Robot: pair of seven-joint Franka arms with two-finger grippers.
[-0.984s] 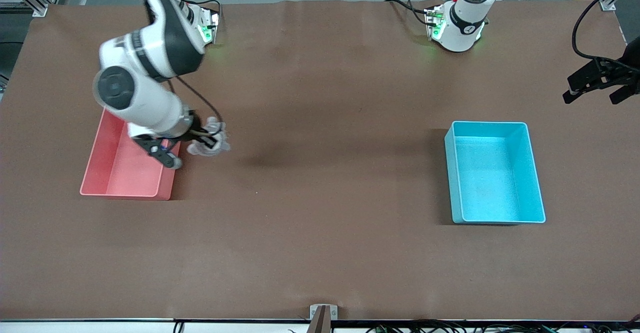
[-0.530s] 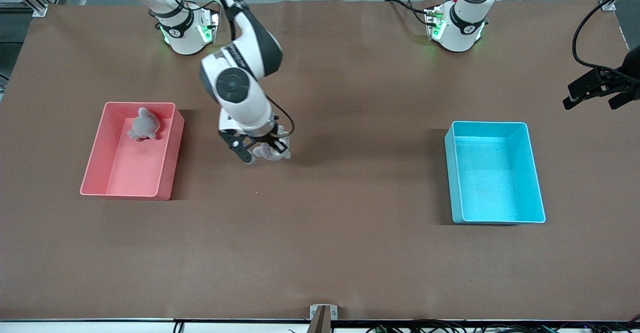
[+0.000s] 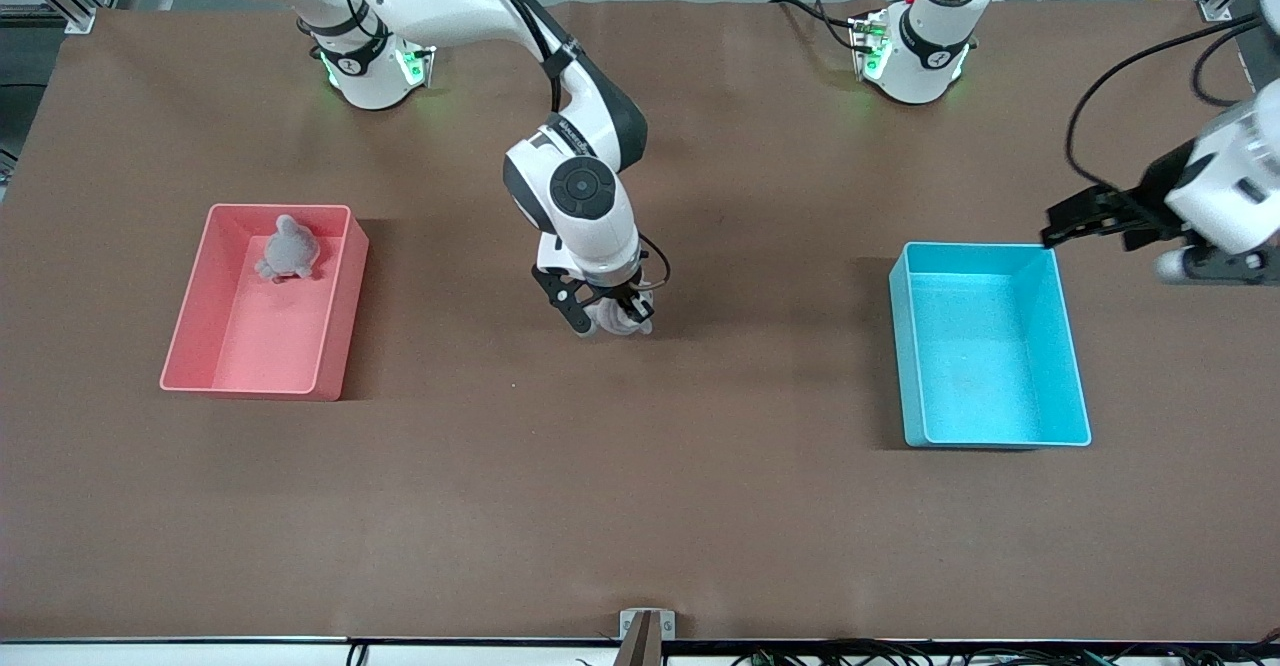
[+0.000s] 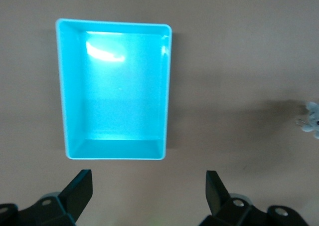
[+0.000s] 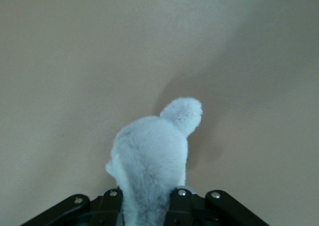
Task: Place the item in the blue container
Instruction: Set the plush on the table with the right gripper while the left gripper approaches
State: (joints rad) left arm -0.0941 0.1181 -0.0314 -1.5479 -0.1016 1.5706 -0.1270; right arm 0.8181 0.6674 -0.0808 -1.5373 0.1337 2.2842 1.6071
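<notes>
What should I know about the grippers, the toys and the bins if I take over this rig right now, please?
Right gripper: shut on a pale grey plush toy, over the bare mid-table between the bins.
Left gripper: open, empty, above the table by the blue container, at its end nearest the arm bases.
Blue container: empty.
Pink bin: holds a darker grey plush toy.
Done: one toy picked up.
Left: get it into the blue container.

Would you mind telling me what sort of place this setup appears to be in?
Probably a robotics lab or test cell: two arms bolted along a brown-covered table, aluminium framing at its corners, cables along its edge, and only a pink bin and the blue container laid out.
</notes>
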